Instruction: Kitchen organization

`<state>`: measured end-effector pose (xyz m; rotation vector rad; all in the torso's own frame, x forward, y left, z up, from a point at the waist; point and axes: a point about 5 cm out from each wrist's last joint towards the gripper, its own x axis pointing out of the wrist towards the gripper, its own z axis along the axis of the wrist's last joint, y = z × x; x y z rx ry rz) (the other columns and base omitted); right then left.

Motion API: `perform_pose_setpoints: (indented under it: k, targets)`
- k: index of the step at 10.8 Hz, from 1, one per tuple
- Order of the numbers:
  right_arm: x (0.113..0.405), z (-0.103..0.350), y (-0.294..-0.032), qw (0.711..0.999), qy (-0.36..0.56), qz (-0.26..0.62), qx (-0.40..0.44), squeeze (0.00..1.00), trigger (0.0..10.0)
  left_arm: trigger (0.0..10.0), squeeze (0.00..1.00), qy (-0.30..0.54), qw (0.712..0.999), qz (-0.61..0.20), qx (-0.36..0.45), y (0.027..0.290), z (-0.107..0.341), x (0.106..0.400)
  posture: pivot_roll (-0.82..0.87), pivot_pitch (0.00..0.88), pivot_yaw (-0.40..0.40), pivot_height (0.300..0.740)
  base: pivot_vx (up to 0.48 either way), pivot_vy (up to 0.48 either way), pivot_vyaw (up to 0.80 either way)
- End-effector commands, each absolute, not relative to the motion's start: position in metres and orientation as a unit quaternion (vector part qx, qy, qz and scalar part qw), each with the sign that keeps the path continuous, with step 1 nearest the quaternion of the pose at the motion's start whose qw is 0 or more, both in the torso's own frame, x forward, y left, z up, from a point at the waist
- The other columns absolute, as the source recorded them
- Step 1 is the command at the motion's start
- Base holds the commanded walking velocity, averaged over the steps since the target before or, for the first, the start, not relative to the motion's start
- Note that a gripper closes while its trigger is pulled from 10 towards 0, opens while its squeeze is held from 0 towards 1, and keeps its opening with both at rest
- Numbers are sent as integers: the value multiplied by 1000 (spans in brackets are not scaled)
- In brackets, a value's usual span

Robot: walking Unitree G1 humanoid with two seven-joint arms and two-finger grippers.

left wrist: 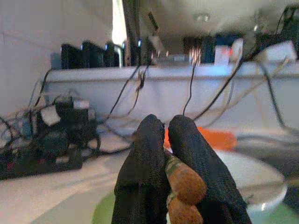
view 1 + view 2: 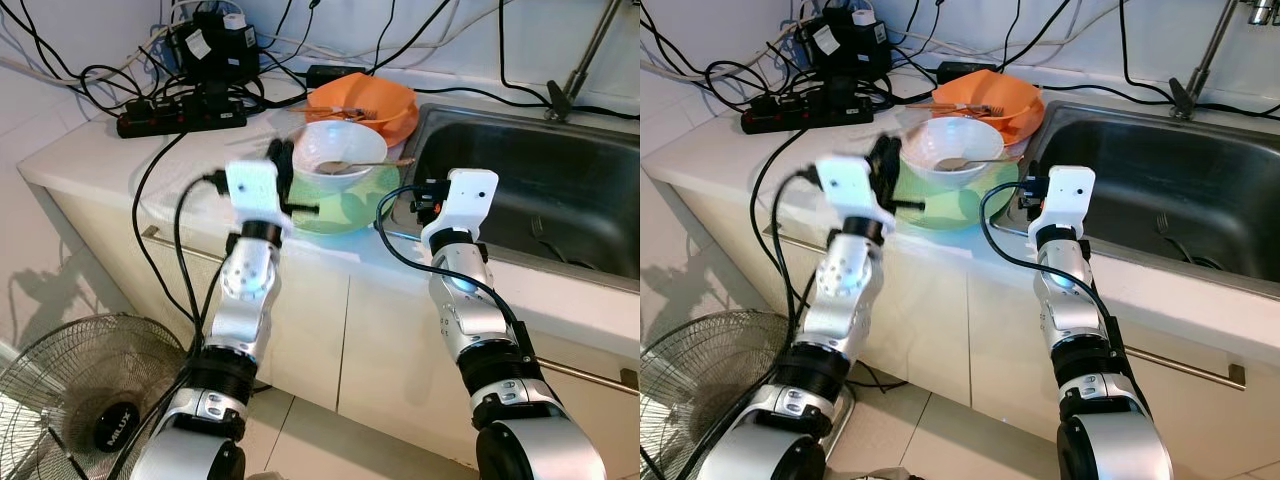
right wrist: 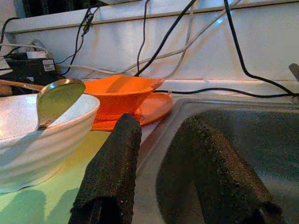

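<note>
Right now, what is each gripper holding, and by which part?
The left gripper pinches two brown wooden handles between its shut fingers. The right gripper is open, holding nothing.

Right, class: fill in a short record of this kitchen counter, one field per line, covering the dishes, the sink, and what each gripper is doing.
Surface: white counter beside a steel sink
Stack nearest robot: white bowl with a spoon in it, on a green plate
Behind it: orange bowl on an orange plate
Back left: black power strip and tangled cables
Floor: fan
Left gripper: jaws shut on two brown wooden handles, at the green plate's left edge
Right gripper: jaws open, over the sink's near-left rim
</note>
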<state>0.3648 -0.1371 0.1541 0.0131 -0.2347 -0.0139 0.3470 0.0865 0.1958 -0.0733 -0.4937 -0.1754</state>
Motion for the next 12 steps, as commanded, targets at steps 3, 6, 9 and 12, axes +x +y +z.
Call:
perform_pose_setpoints:
  k: [3, 6, 9, 12]
  targets:
    - [367, 160, -144, 991, -129, -33, -9, 0, 10000, 10000, 0, -308, 937, -155, -58, 68, 240, 340, 65, 0, 43, 740, 0, 0, 0]
    - [364, 173, -159, 974, -176, -106, -94, 0, 10000, 10000, 0, -323, 914, -234, -74, 48, 258, 327, 60, 0, 51, 740, 0, 0, 0]
    - [358, 181, -172, 938, -217, -177, -204, 0, 10000, 10000, 0, -309, 896, -307, -81, 32, 263, 316, 54, 0, 60, 740, 0, 0, 0]
    - [352, 183, -168, 917, -245, -188, -253, 0, 10000, 10000, 0, -284, 880, -368, -97, 22, 264, 308, 51, 0, 68, 740, 0, 0, 0]
